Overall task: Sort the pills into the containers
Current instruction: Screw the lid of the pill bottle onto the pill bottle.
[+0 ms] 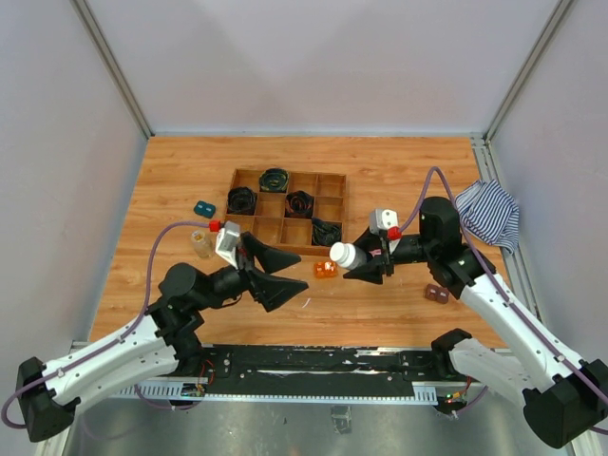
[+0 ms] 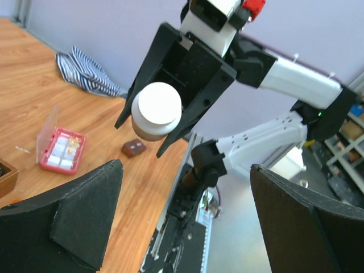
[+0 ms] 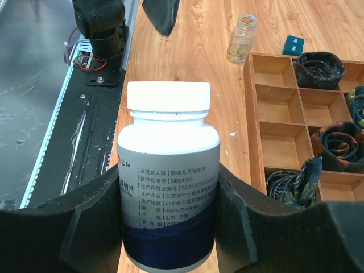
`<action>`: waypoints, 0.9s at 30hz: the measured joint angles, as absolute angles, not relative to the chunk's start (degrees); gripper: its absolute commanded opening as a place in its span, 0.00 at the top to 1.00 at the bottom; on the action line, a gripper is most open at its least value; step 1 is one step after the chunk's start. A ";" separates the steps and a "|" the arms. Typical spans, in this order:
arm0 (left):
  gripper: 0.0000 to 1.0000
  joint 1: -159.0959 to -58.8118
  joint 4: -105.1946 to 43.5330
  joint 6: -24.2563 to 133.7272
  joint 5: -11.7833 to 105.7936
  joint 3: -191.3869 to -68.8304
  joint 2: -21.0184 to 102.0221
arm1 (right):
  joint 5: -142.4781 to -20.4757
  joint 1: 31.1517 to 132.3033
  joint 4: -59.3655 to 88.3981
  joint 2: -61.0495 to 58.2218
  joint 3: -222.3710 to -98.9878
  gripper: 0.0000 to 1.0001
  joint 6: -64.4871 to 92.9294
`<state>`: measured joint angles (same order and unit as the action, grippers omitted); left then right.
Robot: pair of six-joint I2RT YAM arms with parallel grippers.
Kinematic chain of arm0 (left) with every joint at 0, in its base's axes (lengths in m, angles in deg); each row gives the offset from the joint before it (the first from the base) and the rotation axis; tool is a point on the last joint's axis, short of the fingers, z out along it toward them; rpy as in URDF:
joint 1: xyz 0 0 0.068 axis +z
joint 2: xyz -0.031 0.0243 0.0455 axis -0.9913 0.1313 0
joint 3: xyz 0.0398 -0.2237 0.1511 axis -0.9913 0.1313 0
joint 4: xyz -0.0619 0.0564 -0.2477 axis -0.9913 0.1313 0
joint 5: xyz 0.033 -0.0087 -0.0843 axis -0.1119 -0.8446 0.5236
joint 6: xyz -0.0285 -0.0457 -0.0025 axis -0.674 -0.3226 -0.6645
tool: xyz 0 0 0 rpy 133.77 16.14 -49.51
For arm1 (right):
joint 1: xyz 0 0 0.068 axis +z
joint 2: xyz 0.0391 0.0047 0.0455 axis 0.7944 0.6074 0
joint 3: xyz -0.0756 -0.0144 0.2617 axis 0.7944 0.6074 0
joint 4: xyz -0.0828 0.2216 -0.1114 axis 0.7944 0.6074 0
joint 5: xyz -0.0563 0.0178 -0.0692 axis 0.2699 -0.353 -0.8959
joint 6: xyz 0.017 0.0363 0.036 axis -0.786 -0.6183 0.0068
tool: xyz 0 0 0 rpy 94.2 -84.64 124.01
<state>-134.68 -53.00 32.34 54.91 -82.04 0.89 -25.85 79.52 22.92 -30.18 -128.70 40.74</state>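
My right gripper (image 1: pixel 362 262) is shut on the white bottle with a white cap (image 1: pixel 346 255). It holds the bottle above the table, cap pointing toward the left arm. In the right wrist view both pads press the bottle's labelled body (image 3: pixel 168 182). My left gripper (image 1: pixel 300 276) stands wide open just left of the cap with nothing between its fingers (image 2: pixel 74 219). The cap (image 2: pixel 157 106) faces the left wrist camera. The pink box (image 2: pixel 61 149) lies open on the table, with pale and yellowish bits in its cells. The clear vial (image 1: pixel 201 244) stands upright left of the left gripper.
A wooden compartment tray (image 1: pixel 332 182) with black coils sits at mid-table. A small teal item (image 1: pixel 204 209) lies left of it. A brown block (image 1: pixel 437 294) rests near the right arm, and a striped cloth (image 1: pixel 489 214) lies at the right edge.
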 measured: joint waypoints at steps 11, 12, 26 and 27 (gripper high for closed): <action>0.05 -134.75 -62.46 21.83 41.20 -76.79 -2.98 | -23.12 76.87 22.98 -30.18 -128.70 0.99 42.31; 0.06 -134.86 -62.22 21.65 39.76 -77.12 -2.06 | -23.10 76.68 22.96 -30.18 -128.70 0.99 42.34; 0.09 -148.89 -49.61 27.68 15.39 -94.10 16.03 | -23.16 76.52 22.98 -30.03 -128.70 0.99 42.58; 0.09 -149.04 -49.09 27.75 14.47 -94.60 16.54 | -23.19 76.52 22.98 -29.98 -128.70 0.99 42.60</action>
<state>-149.04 -49.09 27.75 14.47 -94.60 16.54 -23.19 76.52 22.98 -29.98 -128.70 42.60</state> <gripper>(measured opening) 0.918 0.530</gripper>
